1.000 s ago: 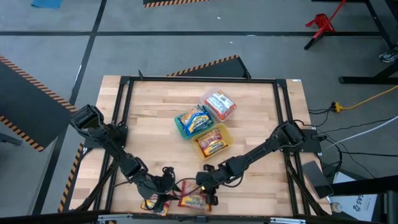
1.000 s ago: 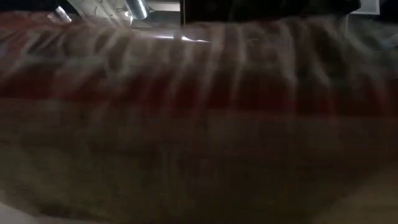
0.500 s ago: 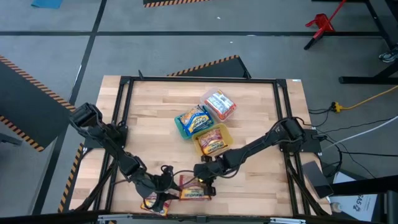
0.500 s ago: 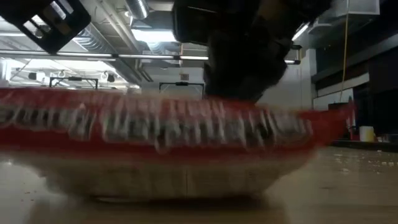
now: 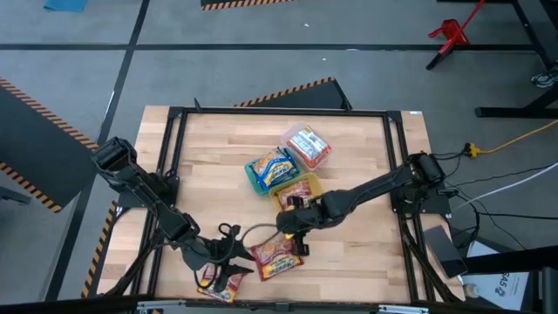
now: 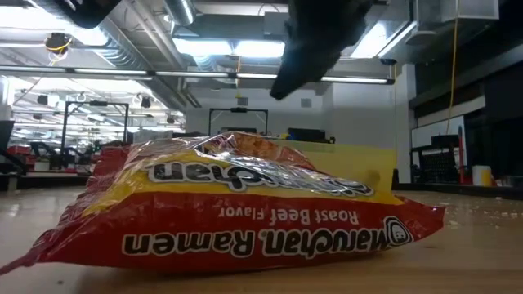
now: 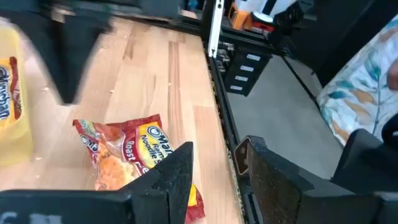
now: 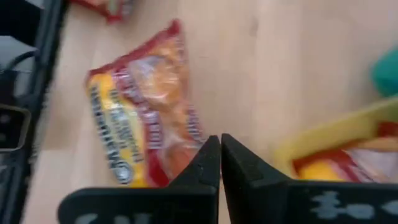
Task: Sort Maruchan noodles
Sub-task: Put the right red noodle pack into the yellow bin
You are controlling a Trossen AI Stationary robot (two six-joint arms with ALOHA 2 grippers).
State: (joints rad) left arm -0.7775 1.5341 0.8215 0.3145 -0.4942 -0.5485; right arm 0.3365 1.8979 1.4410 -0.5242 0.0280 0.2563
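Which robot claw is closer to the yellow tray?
The right. The right gripper, shut, hangs just past the yellow tray at its near edge. The left gripper sits farther off, near the table's front, beside the red ramen packet.

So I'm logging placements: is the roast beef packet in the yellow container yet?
Not yet. The roast beef packet lies flat on the bare table, beside the yellow container.

The right arm reaches far across the table toward the middle. The right gripper (image 5: 295,234) has its two fingers pressed together, holding nothing. The left arm stretches along the near edge. The left gripper (image 5: 228,259) has its fingers partly apart.
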